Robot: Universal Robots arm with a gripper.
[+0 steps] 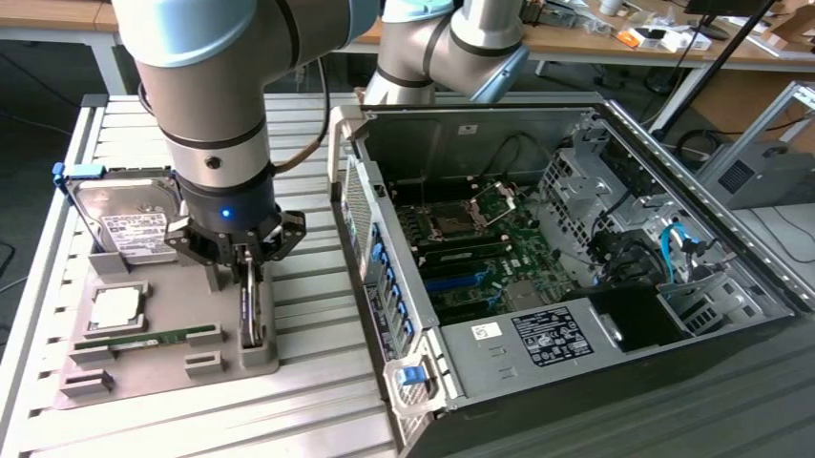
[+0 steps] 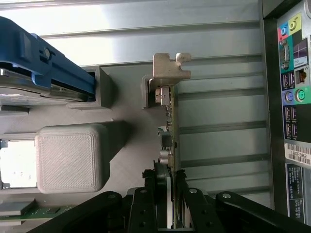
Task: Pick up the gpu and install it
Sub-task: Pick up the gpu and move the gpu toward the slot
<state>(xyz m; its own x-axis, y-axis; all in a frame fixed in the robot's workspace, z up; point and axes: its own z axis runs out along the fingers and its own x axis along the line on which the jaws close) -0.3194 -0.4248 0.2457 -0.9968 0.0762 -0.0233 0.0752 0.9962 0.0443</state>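
Tool [image 2: 167, 182] is clenched on the gpu [image 2: 171, 121]. It is stood on edge in the grey holder [image 1: 153, 372], likely so its top edge is offered for pinching.

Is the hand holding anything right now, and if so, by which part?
The hand is closed on the gpu, pinching its upper long edge, away from the bracket end. The card stands on edge in the grey holder.
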